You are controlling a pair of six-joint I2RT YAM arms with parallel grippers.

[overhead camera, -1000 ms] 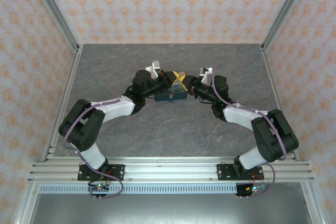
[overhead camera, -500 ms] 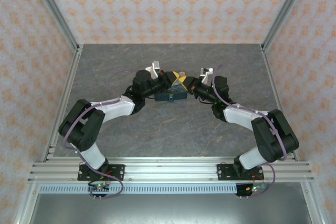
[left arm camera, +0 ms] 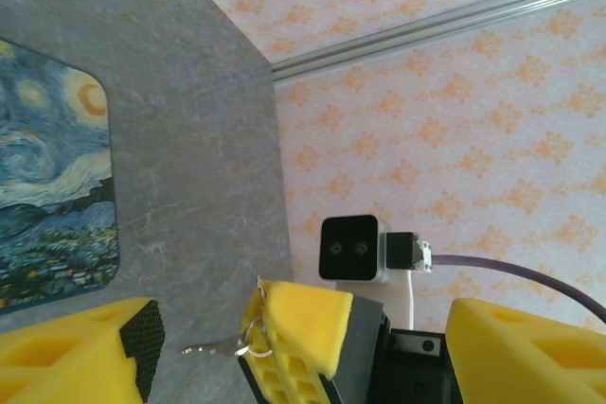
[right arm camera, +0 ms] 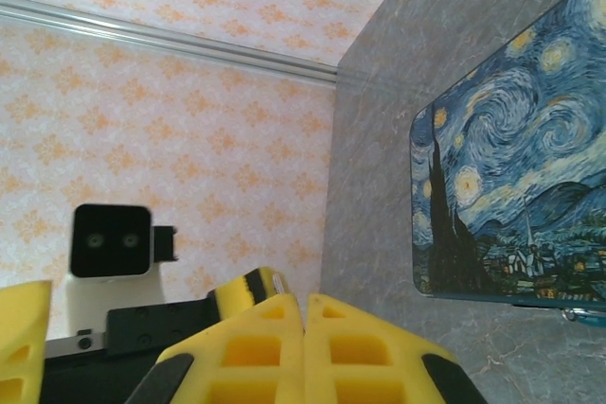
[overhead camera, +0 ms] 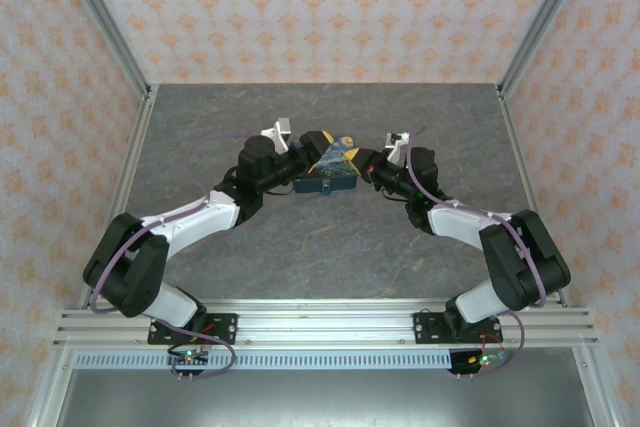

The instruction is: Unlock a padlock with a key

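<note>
Gripping the key (left arm camera: 210, 348) with the right gripper (overhead camera: 364, 160), pads pressed together on its ring end, high above the right part of the box (overhead camera: 331, 154), blade poking out toward the left gripper (overhead camera: 303, 161). Holding nothing with that other one, fingers spread wide, high above the box. Hard to place the padlock (right arm camera: 571, 311) firmly; judging by a small teal-and-silver bit, tucked against the box's near edge, hanging on the latch and unheld. Most likely to go wrong first at the grasp: with so small a piece hard against the box, a real risk of nudging it askew or pinching the box wall instead. Then at insertion: with the key pinched only near the ring, liable to pivot or slip on meeting the keyway off-axis. Also worth fearing a knock between the two grippers, crowded close together above the box, and a shoved box shifting the padlock.
</note>
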